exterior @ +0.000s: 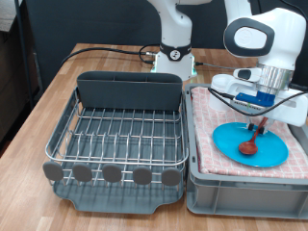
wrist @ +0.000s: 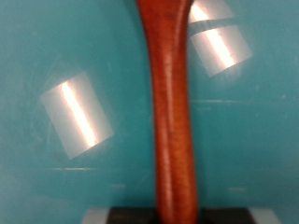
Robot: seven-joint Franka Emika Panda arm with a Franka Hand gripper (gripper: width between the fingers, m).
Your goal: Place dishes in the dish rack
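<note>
Gripper (exterior: 258, 122) closing around wooden spoon (exterior: 250, 142) handle, spoon bowl touching light-blue plate (exterior: 250, 144) directly below. Plate sits on pink checked cloth (exterior: 207, 120) in grey crate (exterior: 241, 191). Dish rack (exterior: 120, 130) beside crate, toward exterior view's left, wire grid bare. Wooden table (exterior: 48, 96) underneath. Wrist view: spoon handle (wrist: 170, 112) over blue plate (wrist: 56, 56).

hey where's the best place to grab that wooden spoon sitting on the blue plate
Probably the handle. The wooden spoon rests bowl-down on the plate, with its handle rising towards the gripper directly above. Come from above: the handle is narrow, while the rounded bowl lies against the plate.
</note>
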